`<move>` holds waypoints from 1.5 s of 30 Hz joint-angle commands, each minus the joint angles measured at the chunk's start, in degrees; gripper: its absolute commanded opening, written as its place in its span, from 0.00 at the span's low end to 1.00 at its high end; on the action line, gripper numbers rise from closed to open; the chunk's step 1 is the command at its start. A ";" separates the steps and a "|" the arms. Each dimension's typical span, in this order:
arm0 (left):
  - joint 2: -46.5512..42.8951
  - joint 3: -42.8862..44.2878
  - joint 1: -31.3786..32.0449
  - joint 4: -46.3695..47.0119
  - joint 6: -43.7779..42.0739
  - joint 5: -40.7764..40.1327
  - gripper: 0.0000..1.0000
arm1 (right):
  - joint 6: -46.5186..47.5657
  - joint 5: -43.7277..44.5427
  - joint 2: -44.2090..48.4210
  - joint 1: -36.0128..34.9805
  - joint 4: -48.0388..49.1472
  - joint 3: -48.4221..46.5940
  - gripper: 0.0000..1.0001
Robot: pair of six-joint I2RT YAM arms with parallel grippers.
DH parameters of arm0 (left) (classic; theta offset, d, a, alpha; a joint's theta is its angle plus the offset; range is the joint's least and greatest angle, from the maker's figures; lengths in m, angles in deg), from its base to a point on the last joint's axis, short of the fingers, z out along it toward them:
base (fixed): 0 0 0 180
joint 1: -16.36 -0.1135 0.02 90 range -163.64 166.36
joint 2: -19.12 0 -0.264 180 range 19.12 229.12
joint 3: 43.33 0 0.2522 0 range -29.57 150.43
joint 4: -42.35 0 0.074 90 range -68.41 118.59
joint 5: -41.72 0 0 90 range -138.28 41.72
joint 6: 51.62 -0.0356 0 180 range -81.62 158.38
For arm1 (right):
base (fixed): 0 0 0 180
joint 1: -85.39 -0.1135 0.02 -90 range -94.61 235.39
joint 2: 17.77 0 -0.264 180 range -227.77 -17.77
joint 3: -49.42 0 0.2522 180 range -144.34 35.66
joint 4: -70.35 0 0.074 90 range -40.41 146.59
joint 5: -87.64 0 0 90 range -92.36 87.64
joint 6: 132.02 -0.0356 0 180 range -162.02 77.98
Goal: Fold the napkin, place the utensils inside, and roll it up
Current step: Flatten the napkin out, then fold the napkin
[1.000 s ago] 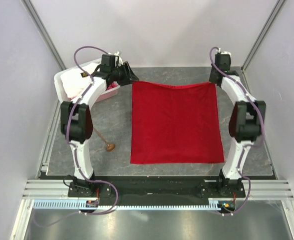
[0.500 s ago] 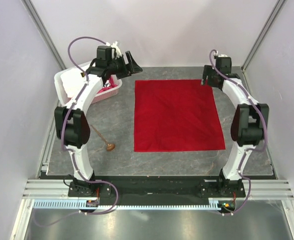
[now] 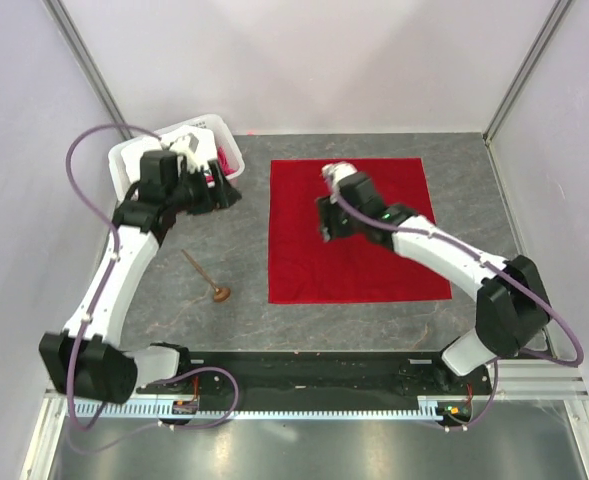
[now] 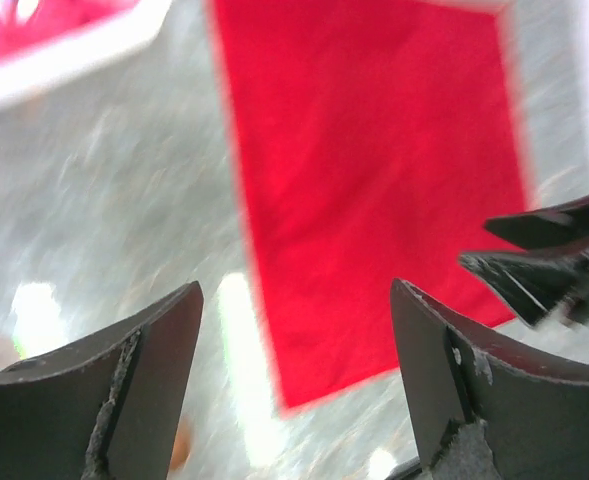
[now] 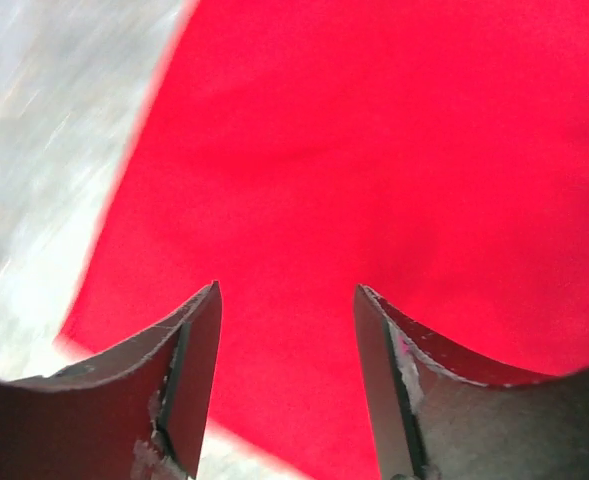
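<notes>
On the desk [image 3: 236,250], the red napkin [image 3: 304,270] lies flat, unfolded; the wooden spoon [image 3: 203,274] rests well apart to its left (nothing touching it). Over the napkin the right jaws stand apart; the left jaws, apart too, hold nothing.

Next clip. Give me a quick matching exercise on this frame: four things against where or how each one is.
Things:
1. napkin
2. spoon
3. white bin
4. right pincer

Place or state:
A. open, hanging over the napkin
B. at the far left corner of the table
C. spread flat
D. on bare table, left of the napkin

Pairs: 1-C, 2-D, 3-B, 4-A
</notes>
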 commanded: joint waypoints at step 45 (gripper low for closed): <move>-19.11 -18.57 -4.53 -0.59 -5.72 -17.92 0.81 | -6.95 20.11 -28.49 -36.68 -4.92 -13.66 0.41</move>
